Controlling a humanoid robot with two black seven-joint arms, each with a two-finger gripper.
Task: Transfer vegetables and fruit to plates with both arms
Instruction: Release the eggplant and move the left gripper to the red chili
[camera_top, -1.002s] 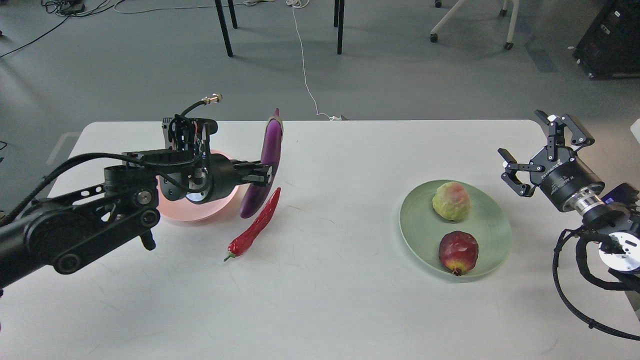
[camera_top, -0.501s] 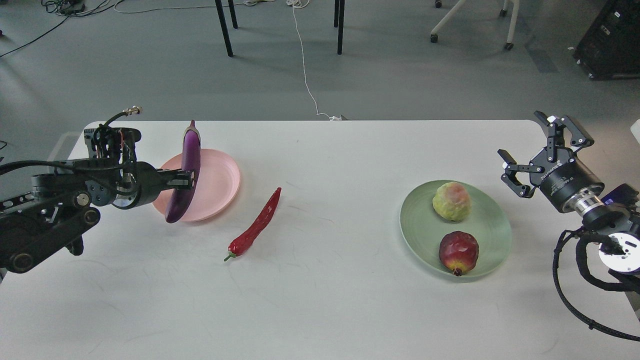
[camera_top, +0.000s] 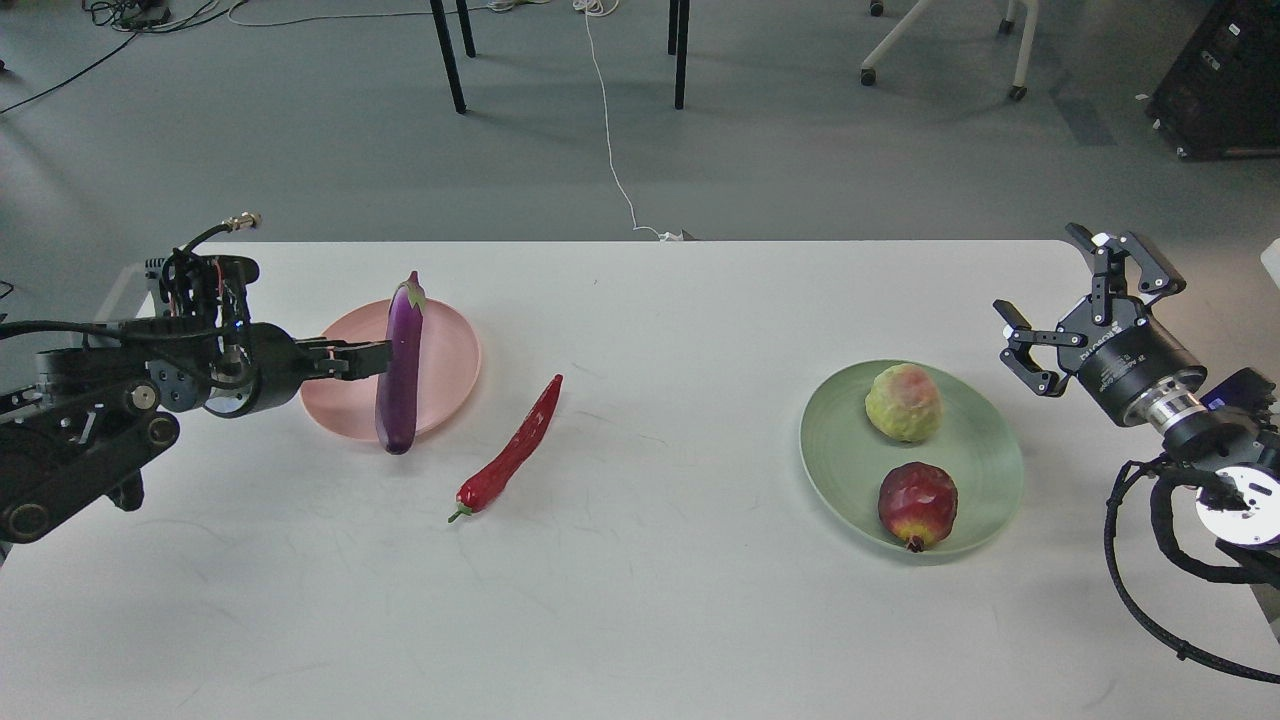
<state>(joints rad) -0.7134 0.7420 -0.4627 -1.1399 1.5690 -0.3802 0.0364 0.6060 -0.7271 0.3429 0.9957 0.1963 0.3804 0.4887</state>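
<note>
The purple eggplant (camera_top: 400, 370) lies lengthwise over the pale pink plate (camera_top: 450, 350), stem end pointing away and lower end past the front rim. My left gripper (camera_top: 378, 357) reaches in from the left, and its fingers are letting go of the eggplant at its left side at mid-length. The red chili pepper (camera_top: 512, 450) lies on the table just right of the pink plate. The bumpy yellow-green fruit (camera_top: 903, 402) and the dark red pomegranate (camera_top: 917, 504) sit on the pale green plate (camera_top: 840, 450). My right gripper (camera_top: 1045, 285) hangs open and empty, right of the green plate.
The white table (camera_top: 650, 600) carries both plates. Its far edge runs behind them. Beyond it lie grey floor, chair legs and a white cable (camera_top: 610, 140). My right arm's looped black cables (camera_top: 1150, 600) hang over the table's right side.
My left arm has pulled back to the left with the eggplant, carrying it from beside the chili to over the pink plate and lowering it. The right arm has not moved.
</note>
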